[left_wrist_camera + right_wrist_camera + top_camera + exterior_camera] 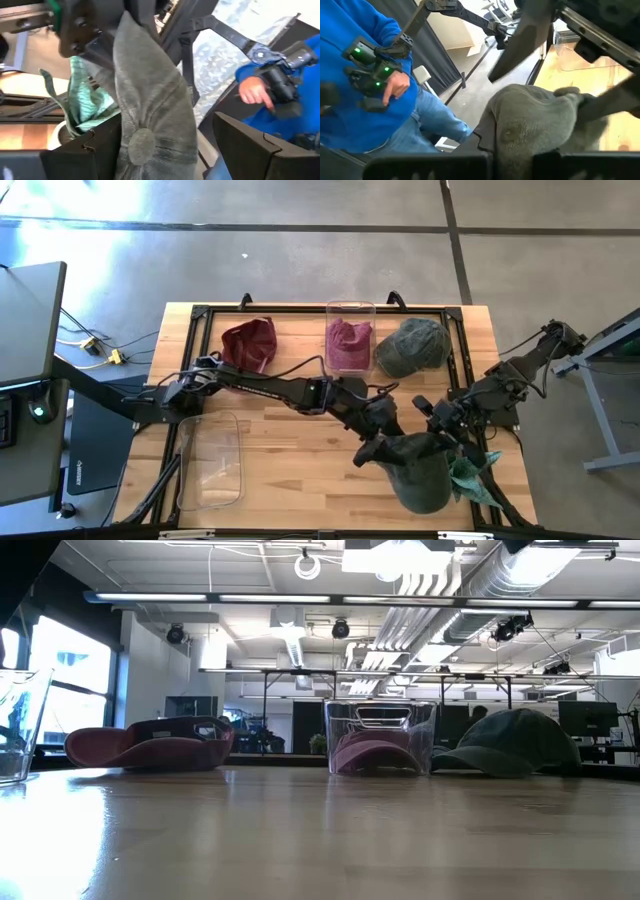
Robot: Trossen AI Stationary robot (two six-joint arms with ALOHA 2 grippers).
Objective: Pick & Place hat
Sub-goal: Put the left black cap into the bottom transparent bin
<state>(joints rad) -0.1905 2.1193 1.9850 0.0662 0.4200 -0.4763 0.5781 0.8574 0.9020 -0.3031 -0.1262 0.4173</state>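
- Dark grey cap (420, 475) held up at table's (280, 440) near-right edge, between 2 grippers.
- Left gripper (385, 448) part open at cap's left; right gripper (452, 438) clamped on its right.
- Hangs crown-down; teal cloth (470, 477) just beside.

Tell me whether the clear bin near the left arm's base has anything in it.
Empty. In the high view, the clear bin shows only the wooden table through its bottom; no hat lies inside.

floor (300, 260): grey concrete | ceiling ducts (450, 570), strip lights | window (70, 700), prob. daylight
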